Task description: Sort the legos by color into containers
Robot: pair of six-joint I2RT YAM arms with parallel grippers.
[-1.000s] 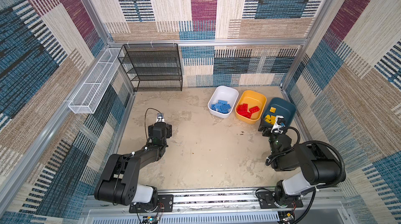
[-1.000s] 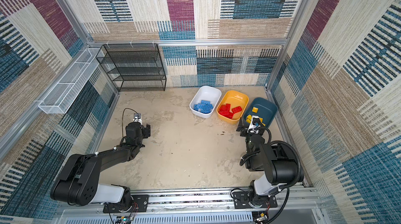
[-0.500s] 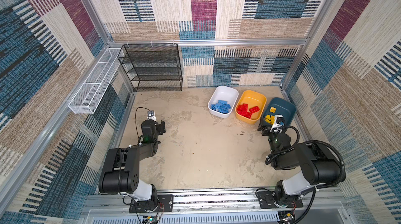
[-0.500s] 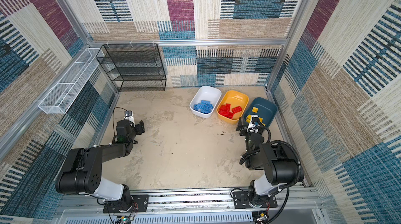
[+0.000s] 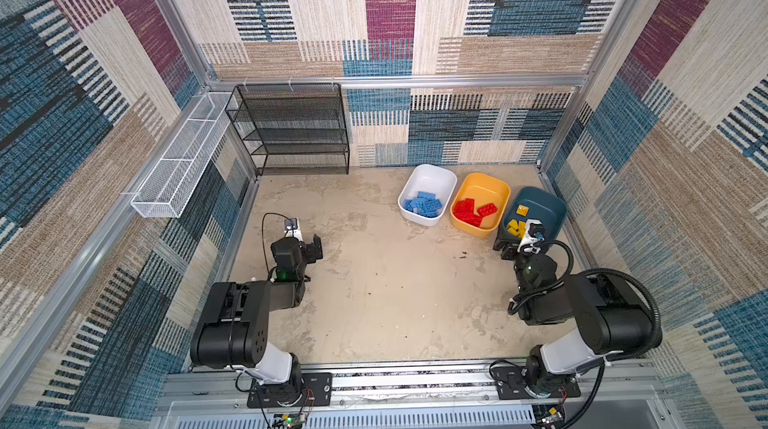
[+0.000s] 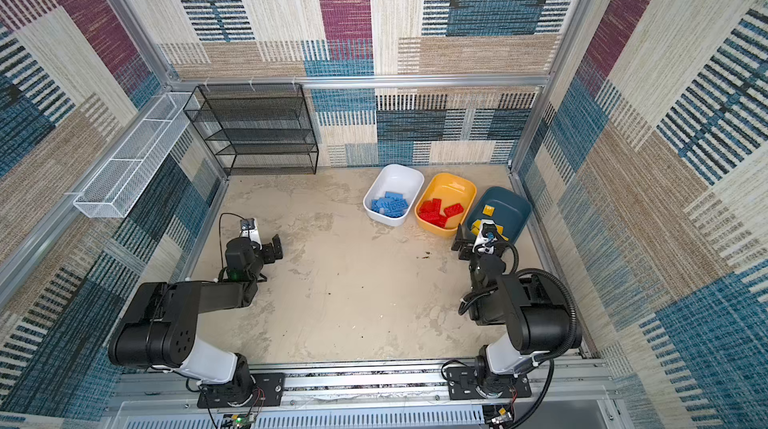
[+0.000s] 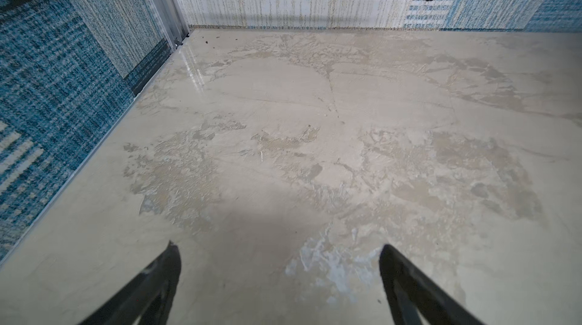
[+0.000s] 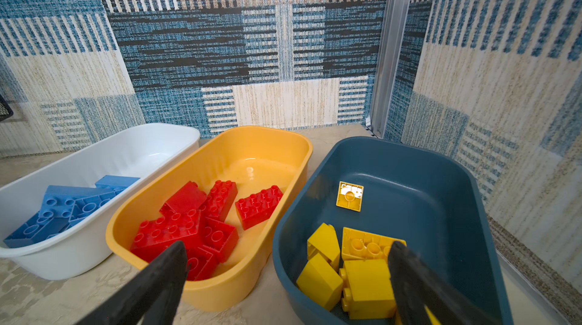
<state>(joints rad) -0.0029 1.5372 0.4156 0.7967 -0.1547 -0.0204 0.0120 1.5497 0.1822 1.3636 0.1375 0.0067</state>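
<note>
Jaws spread on both arms, nothing pinched. Blue bricks (image 8: 72, 207) lie in white tub (image 8: 94, 162), red bricks (image 8: 189, 219) in orange tub (image 8: 267, 144), yellow bricks (image 8: 365, 279) in teal tub (image 8: 409, 162): one colour per tub, as reqd. R arm (image 5: 536, 277) hangs over teal tub's near end; L arm (image 5: 286, 256) over bare bench (image 5: 395, 302). You can judge sort complete.

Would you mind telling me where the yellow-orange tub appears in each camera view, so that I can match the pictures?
A top view: the yellow-orange tub is the middle one of the row, between the white tub and the dark teal tub.
A top view: the same middle place in the row.
Left wrist: not in it.
Right wrist: again between the white tub and the dark teal tub, here.
Shared landmark: the red legos inside it.
</note>
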